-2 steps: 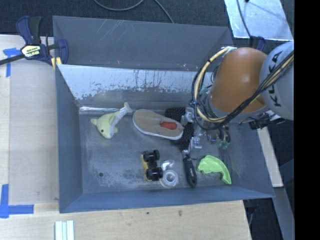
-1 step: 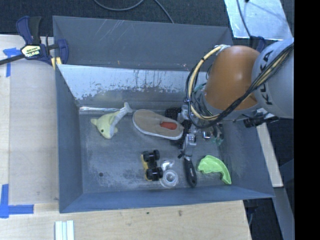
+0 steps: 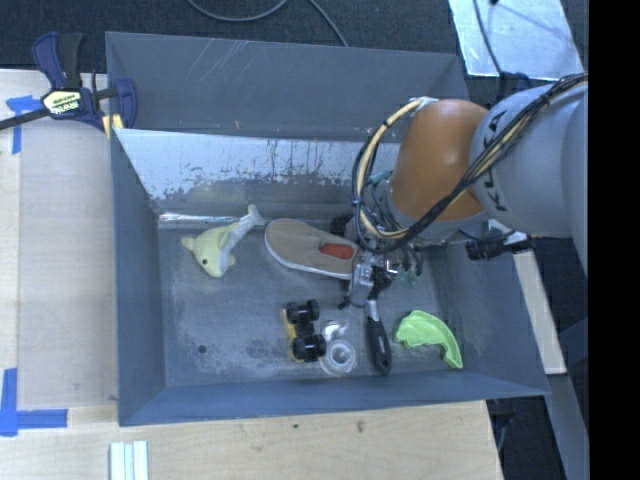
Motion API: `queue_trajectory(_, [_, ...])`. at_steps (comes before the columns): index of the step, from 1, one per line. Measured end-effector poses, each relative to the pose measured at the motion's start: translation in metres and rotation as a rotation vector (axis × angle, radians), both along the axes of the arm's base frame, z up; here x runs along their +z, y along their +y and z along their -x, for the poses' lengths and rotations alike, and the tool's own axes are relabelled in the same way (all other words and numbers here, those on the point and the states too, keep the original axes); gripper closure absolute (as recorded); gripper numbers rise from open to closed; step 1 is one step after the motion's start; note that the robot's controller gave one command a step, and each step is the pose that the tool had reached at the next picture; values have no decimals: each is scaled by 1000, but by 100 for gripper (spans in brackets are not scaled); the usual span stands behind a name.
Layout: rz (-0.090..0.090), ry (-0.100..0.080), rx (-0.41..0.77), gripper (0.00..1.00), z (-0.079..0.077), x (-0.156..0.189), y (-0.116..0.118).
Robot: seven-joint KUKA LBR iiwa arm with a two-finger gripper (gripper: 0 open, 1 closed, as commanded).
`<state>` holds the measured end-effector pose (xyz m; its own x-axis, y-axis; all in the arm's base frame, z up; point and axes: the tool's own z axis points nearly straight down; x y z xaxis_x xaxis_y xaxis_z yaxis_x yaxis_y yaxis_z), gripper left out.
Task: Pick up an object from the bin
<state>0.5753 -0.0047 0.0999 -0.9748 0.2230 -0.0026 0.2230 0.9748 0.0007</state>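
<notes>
Grey slipper (image 3: 300,248) with a red patch, in the middle of the bin (image 3: 140,268), is overhung at its right end by the hand (image 3: 365,280); whether it's apart or together can't be told. Nothing is lifted yet, so the whole grab is left.

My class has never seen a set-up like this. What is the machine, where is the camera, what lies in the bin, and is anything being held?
The large grey and orange shape on the right is a robot arm. At its end hangs a gripper, the tool it picks things up with. One camera looks down on the grey metal bin from above and a little to one side.

In the bin lie a pale yellow-green plush fish on the left, a grey slipper with red inside, a black and yellow toy car, a small clear round thing and a bright green piece. The gripper is low between the slipper and the green piece. I cannot tell whether it holds anything.
</notes>
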Motion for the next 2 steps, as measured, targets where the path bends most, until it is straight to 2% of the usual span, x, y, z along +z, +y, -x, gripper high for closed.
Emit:
queue_trajectory(1, [-3, -15, -37, 100, -4, -26, -8])
queue_trajectory(2, [-3, -14, -36, 100, -4, -26, -8])
